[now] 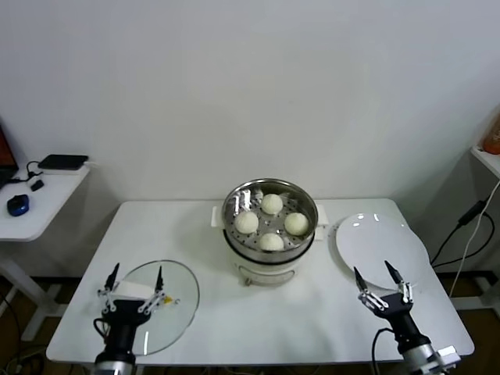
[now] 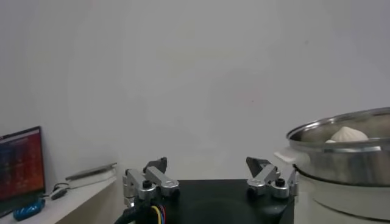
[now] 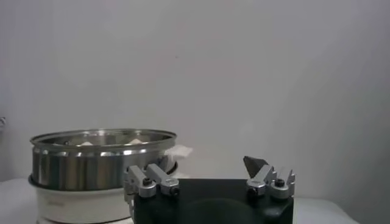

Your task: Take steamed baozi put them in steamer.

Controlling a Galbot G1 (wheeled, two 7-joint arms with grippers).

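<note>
Four baozi [image 1: 271,222] are seen inside the steamer [image 1: 269,226], which is set at the middle of the counter [image 1: 234,312]; they are spaced in a loose diamond on the perforated floor, none touching another, probably so that steam can pass between them. The buns are smooth, cream-white and rounded, each far smaller than the basket. The steamer is a shiny steel ring with a rolled rim, seated on a white pot body with side handles. To its right a round white plate [image 1: 383,246] lies bare and glossy, so the task is judged not yet done. At the near left a flat glass lid [image 1: 160,301] is laid on the counter, clear with a thin rim (presumably kept aside so the basket stays open from above). The left gripper [image 1: 135,285] is held over the lid's near edge, fingers spread and nothing between them; in its wrist view the steamer is seen far off with one bun showing above the rim. The right gripper [image 1: 379,283] is poised at the near right, just near of the plate, jaws wide apart and empty. Both are kept raised and clear of the steamer. A side table [image 1: 39,199] at the far left carries a mouse and a dark box.
</note>
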